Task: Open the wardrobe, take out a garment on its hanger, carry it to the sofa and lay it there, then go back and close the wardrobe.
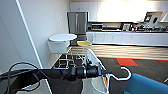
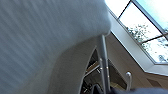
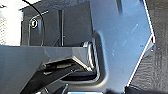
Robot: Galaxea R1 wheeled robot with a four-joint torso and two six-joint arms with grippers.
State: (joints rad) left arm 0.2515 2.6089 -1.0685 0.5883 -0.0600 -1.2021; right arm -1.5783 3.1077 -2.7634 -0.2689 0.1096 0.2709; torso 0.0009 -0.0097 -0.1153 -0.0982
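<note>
Thin white garment [image 1: 96,75] – slim curved-hook hanger [image 1: 122,75]

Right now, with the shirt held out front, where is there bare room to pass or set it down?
Bare carpet lies open ahead, between the sofa corner and the kitchen counter, around the red patch. It is crowded toward the wall: the round table and yellow chair stand close together. The left gripper carries the hanger and garment low in front.
</note>
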